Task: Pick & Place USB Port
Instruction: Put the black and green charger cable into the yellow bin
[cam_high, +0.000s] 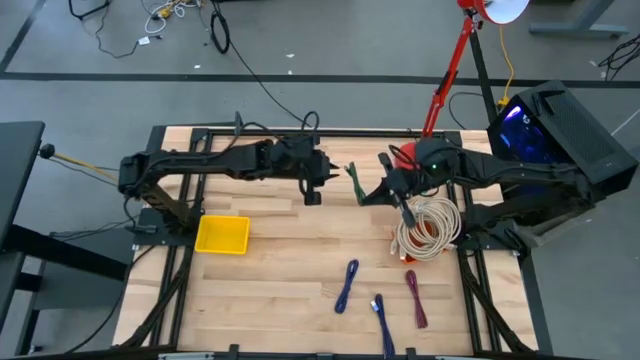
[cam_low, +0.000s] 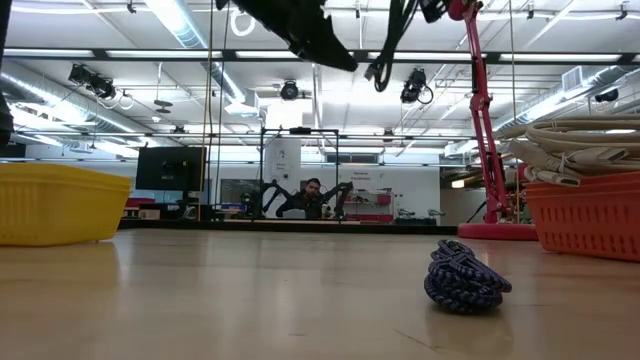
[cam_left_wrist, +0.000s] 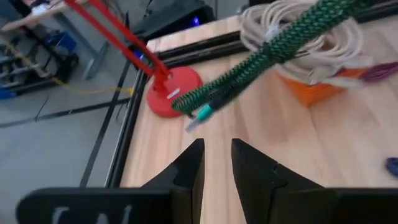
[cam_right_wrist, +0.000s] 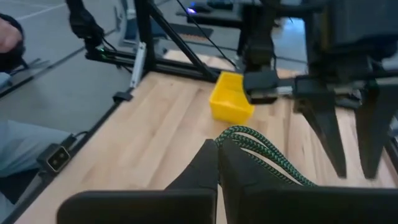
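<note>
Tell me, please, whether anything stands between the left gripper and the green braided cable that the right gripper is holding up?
Nothing visible does. The right gripper is shut on the green braided USB cable, whose free end hangs in open air just ahead of the left gripper, which is open. The orange basket of beige cable sits beyond, off that line.

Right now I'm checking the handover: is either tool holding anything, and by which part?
The right tool grips the green braided cable along its cord, not its plug. The left tool holds nothing.
</note>
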